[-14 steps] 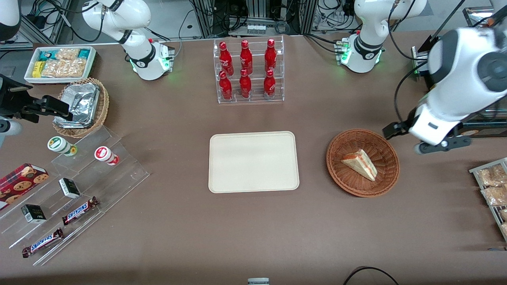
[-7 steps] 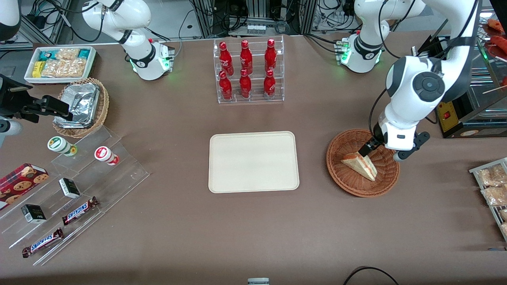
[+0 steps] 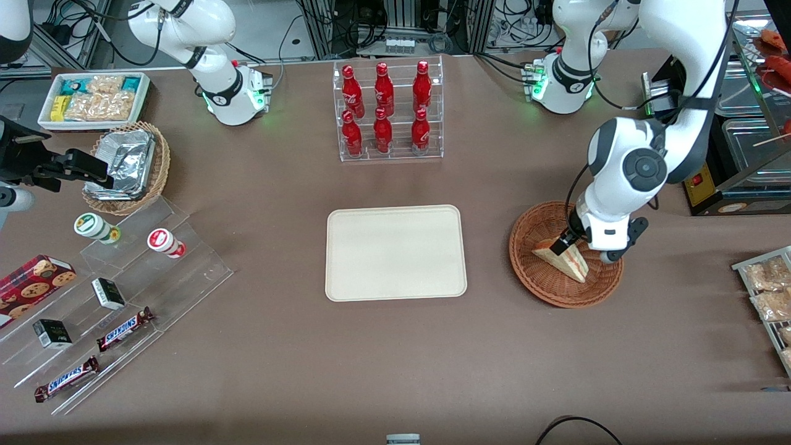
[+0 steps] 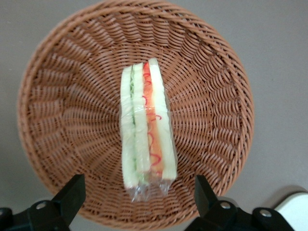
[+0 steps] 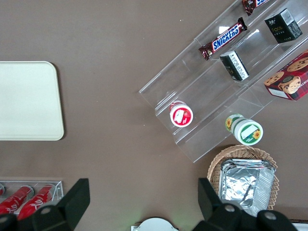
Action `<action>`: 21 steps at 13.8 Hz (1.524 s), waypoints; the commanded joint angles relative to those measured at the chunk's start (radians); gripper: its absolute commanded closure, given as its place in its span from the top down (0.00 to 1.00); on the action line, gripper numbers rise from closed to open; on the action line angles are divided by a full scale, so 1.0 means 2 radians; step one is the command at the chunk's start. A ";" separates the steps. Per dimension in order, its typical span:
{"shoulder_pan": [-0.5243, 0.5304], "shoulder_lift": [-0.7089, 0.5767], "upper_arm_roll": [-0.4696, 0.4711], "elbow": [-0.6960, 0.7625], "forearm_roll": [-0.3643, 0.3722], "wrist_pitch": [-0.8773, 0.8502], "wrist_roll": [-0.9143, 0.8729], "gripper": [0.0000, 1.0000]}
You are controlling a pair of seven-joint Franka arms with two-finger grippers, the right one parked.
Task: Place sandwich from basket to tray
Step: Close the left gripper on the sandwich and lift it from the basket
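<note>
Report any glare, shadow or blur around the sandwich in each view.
Front view: even light, sharp; the gripper hangs over the sandwich in the basket, hiding part of it. Left wrist view: soft blur; the sandwich's plastic wrap glints faintly, open fingers dark.

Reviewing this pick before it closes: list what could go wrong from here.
1. The sandwich stands on edge in clear wrap; the open pincer, above the basket, might catch only the loose wrap end, so it could slip.
2. Squeezing the soft bread may crush the layers.
3. Descending too low, a fingertip could catch the wicker and drag the basket, away from the tray.
</note>
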 commanded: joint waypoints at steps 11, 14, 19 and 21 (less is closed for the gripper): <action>0.006 0.033 0.001 0.008 0.001 0.025 -0.030 0.00; 0.003 0.024 0.002 0.018 0.007 0.015 -0.033 0.00; -0.045 0.030 -0.001 0.191 0.041 -0.204 -0.029 0.00; -0.072 0.034 -0.001 0.241 0.040 -0.230 -0.021 0.00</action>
